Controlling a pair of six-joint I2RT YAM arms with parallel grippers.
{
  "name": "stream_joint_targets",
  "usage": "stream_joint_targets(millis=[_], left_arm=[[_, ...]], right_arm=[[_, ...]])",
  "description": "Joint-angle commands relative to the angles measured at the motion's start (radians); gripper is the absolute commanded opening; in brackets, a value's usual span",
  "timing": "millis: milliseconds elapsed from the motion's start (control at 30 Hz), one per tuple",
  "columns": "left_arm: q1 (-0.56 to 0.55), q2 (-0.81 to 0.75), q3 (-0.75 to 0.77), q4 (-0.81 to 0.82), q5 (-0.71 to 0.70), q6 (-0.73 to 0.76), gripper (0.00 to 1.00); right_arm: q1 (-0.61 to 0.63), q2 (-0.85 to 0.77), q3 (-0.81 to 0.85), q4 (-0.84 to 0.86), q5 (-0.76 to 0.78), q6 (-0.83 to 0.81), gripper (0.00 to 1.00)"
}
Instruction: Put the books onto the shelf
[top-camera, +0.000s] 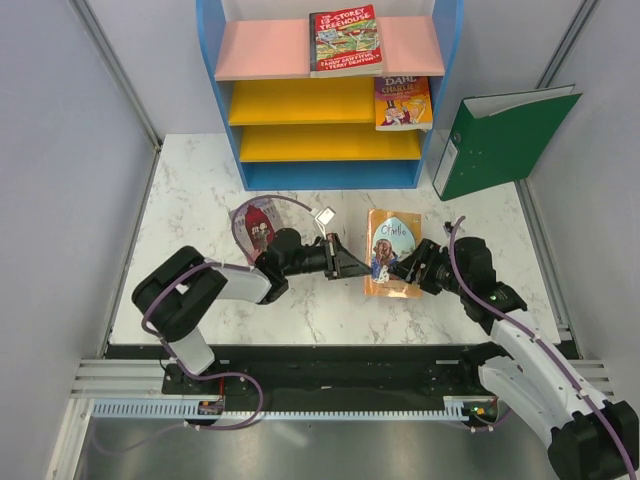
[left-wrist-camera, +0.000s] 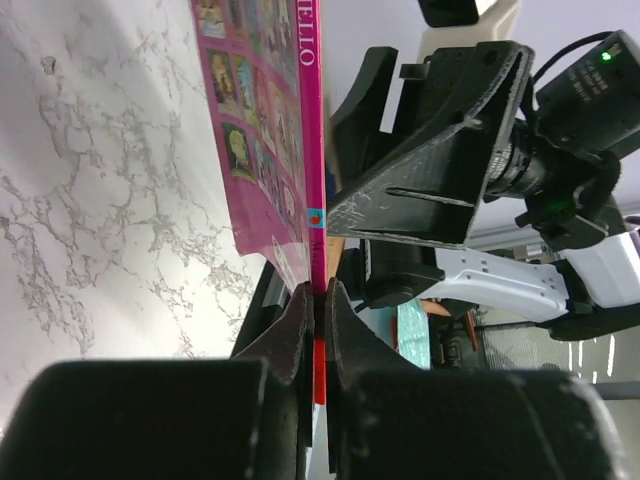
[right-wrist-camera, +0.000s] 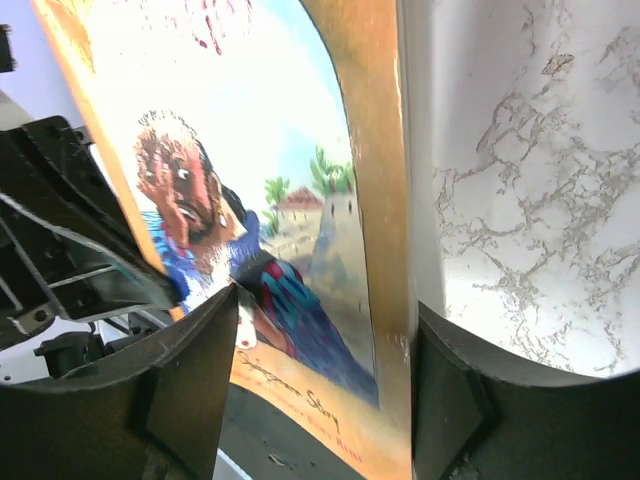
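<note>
Orange Othello book (top-camera: 392, 250) was near the table's middle, the left gripper (top-camera: 360, 266) clamped on its spine and the right gripper (top-camera: 412, 268) spread apart around its right edge. Treehouse book (top-camera: 345, 40) and Dahl book (top-camera: 403, 102) already lay on the shelf (top-camera: 270, 50); a maroon book (top-camera: 258, 228) remained on the table, left.

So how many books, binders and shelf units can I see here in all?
Books: 4 (Treehouse book, Dahl book, Othello book, maroon book)
Green ring binder: 1
Shelf unit: 1
Total: 6
</note>
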Motion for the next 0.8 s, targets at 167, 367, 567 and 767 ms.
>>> stream_joint_targets(millis=[167,367,567,767], left_arm=[[0.033,-0.123,0.024,0.055,0.131,-0.029,0.02],[0.033,-0.124,-0.002,0.141,0.202,-0.049,0.02],[0.033,-0.059,-0.036,0.386,0.231,-0.166,0.02],[0.033,0.041,-0.028,0.496,0.246,-0.236,0.02]], right_arm=[[0.006,-0.071,-0.003,-0.022,0.077,-0.06,0.82],[0.006,-0.113,0.015,0.043,0.022,-0.097,0.96],[0.006,-0.12,-0.031,0.138,-0.007,-0.051,0.98],[0.006,-0.149,-0.083,0.257,-0.043,0.035,0.83]])
